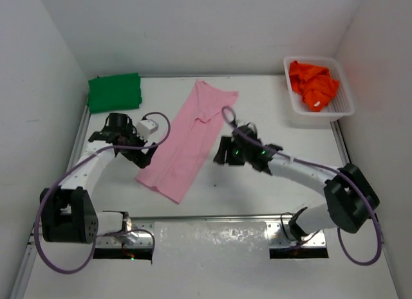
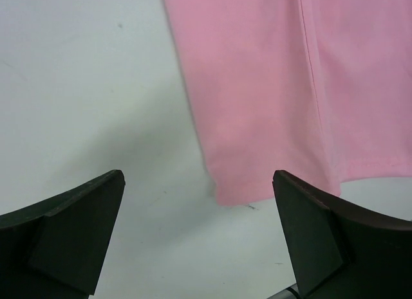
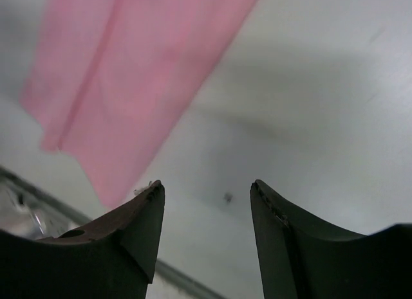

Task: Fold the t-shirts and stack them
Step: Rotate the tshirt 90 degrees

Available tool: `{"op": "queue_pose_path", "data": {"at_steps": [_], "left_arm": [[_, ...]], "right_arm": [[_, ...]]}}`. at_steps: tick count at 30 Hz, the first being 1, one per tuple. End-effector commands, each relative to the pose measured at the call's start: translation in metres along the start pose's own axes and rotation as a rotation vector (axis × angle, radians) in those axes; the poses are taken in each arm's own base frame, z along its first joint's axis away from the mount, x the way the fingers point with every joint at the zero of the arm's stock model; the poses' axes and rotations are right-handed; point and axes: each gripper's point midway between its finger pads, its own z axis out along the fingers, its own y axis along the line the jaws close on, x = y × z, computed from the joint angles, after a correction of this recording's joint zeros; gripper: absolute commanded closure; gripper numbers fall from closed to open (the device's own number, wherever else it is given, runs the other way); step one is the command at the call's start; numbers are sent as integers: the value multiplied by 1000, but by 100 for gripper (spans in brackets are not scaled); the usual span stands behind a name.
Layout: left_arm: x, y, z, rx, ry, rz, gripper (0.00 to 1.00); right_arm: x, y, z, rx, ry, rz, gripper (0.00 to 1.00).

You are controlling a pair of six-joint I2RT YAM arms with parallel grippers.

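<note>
Fold step: pink shirt (image 1: 187, 141) in long strip.
Empty: left pincer (image 1: 145, 159) wide, right pincer (image 1: 221, 154) narrower; grip its near end next.

- Pink t-shirt (image 1: 187, 144): soft matt cloth, smooth, with a fine stitched seam.
- Green t-shirt (image 1: 114, 92), at 10 o'clock: matt cloth, flat-faced.
- Orange t-shirt (image 1: 312, 83), at 2 o'clock: matt cloth, crumpled.
- Basket (image 1: 341, 109) under it: white plastic lattice, slightly glossy.
- Bench (image 1: 257, 106): white, smooth, dull sheen, a few dark specks.
- Left claw (image 2: 198, 183) and right claw (image 3: 206, 186): dark matt plastic, smooth.
- Strip (image 1: 212, 238) at 6 o'clock: bright, mottled metal.
</note>
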Motion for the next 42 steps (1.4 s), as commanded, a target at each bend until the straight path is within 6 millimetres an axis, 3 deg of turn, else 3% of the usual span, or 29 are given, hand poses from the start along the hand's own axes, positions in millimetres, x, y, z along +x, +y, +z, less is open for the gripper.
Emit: {"op": "queue_pose_path", "data": {"at_steps": [1,2,4,5,7,8,14,20,24,30,34,38,42], "left_arm": [[-14,4,-20,-38,-57,3,0],[-14,7,-22,-60,-60,4,0],[-10,11,-22,-93,-52,-18,0],[-9,19,-25,-146,-51,-23,0],[-4,23,-25,-182,-47,-35,0],[-2,24,-26,-195,-41,-38,0],[-8,25,-39,-247,-99,-74,0],[-9,41,-60,-382,-120,-118,0],[-4,45,-64,-419,-114,-127,0],[-8,41,-65,-410,-145,-175,0],[1,60,-85,-555,-101,-267,0],[3,60,-96,-598,-133,-271,0],[4,51,-99,-568,-159,-247,7]], "right_arm": [[72,28,13,-11,87,88,46],[98,51,11,-55,134,47,46],[114,77,16,-115,139,70,46],[137,82,20,-119,174,51,46],[150,93,25,-130,187,78,47],[161,88,31,-97,209,82,47],[175,76,48,-15,170,222,46],[185,96,61,1,212,252,47],[199,92,65,3,254,301,49],[208,89,73,14,277,328,61],[221,67,75,44,291,390,74],[225,53,76,88,285,362,97],[229,33,66,105,271,345,100]]}}
